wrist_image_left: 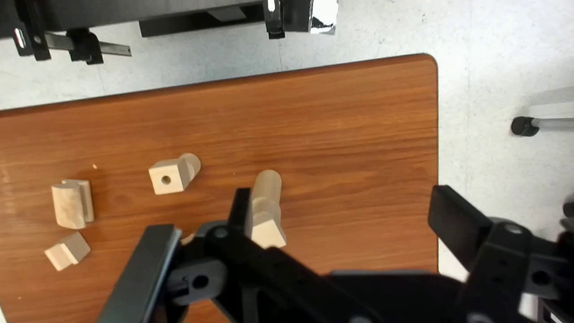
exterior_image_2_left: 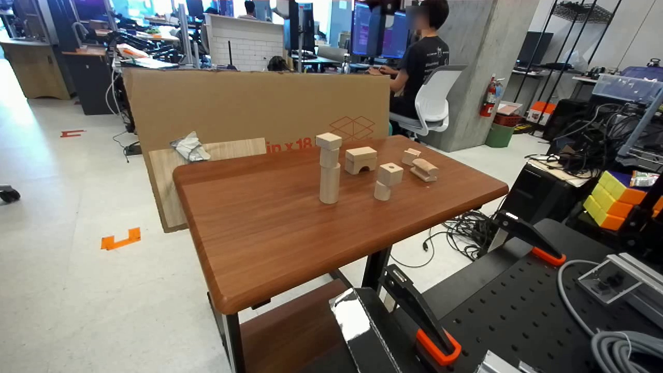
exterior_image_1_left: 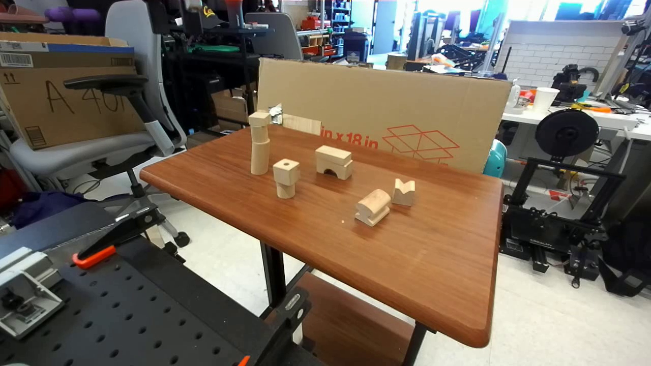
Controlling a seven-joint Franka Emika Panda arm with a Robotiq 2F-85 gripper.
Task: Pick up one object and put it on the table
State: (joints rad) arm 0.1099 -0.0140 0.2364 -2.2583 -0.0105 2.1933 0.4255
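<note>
Where the claw [wrist_image_left: 346, 217] gapes, the table [wrist_image_left: 336, 116] lies below.

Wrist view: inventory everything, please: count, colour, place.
table: one, reddish-brown, centre
tall stack: one, pale, centre
short stack: one, pale, left
rounded piece: one or two, pale, far left
notched block: one, pale, lower left
obscured block: one, pale, on table
floor: one, whitish, around table
bench: one, black, top edge
clamps: two, black, on bench
bar: one, grey, upper left
reflective patch: one, silver, top
caster: one, black, right
gripper: one, black, open, bottom
</note>
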